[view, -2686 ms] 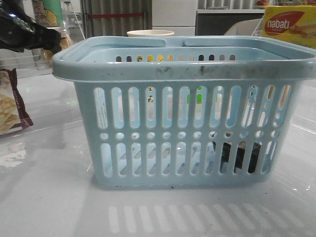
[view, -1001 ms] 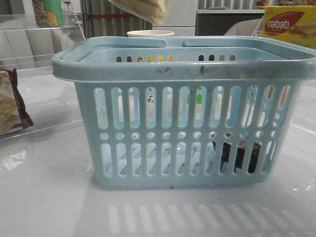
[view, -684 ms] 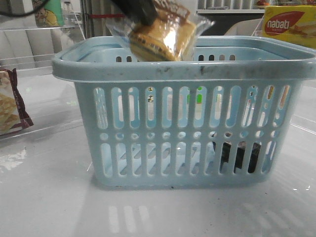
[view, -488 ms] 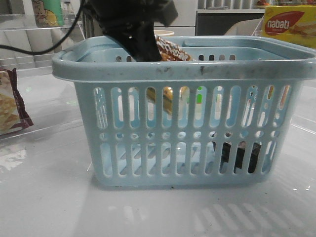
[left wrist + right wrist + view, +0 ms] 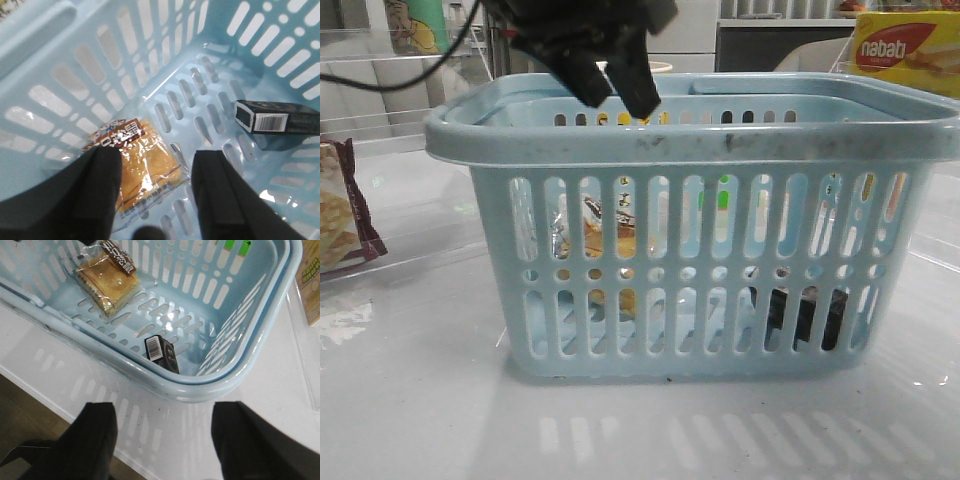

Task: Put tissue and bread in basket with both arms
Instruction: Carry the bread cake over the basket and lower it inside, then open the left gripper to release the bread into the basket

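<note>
The light-blue basket [image 5: 720, 140] stands in the middle of the table. The bread [image 5: 605, 240] lies inside it at the left, seen through the slots; it shows in the left wrist view [image 5: 145, 170] and the right wrist view [image 5: 107, 282]. The black tissue pack [image 5: 805, 315] lies on the basket floor at the right, and shows in both wrist views [image 5: 272, 122] [image 5: 162, 354]. My left gripper [image 5: 618, 95] is open and empty above the basket's left half, over the bread [image 5: 157, 187]. My right gripper [image 5: 162, 437] is open and empty over the table outside the basket rim.
A maroon-edged cracker packet [image 5: 340, 215] lies at the left. A yellow Nabati box [image 5: 905, 50] stands at the back right, a cup [image 5: 660, 68] behind the basket. The table's edge [image 5: 45, 400] shows in the right wrist view.
My left gripper brought the bread over the basket, lowered it inside and opened; the bread has dropped to the basket floor at the left. The tissue has not moved.
</note>
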Robot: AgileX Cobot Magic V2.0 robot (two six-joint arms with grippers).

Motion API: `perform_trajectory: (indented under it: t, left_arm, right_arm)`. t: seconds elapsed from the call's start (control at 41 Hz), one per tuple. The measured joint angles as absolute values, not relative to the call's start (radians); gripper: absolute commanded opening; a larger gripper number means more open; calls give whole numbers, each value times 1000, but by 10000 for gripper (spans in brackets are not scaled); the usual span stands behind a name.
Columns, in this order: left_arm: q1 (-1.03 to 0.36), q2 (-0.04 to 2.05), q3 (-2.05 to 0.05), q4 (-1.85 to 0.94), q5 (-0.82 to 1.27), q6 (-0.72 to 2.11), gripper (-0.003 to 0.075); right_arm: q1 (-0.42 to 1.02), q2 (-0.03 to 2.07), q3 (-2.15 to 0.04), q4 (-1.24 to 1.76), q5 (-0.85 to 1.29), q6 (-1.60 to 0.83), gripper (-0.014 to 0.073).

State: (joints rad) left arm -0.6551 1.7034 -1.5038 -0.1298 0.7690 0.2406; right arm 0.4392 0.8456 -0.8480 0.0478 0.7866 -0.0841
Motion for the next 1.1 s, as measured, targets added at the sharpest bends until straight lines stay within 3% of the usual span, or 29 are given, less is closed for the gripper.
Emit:
perform_trajectory:
  t: [0.342, 0.83, 1.099]
  left_arm:
    - [-655, 1353, -1428, -108, 875, 241, 403]
    - [-655, 754, -949, -97, 906, 237, 403]
    - [-655, 527, -768, 33, 916, 25, 403]
  right_arm:
    - [439, 846, -848, 48, 787, -84, 514]
    - [439, 846, -848, 48, 787, -84, 514]
    - [439, 846, -848, 48, 788, -84, 514]
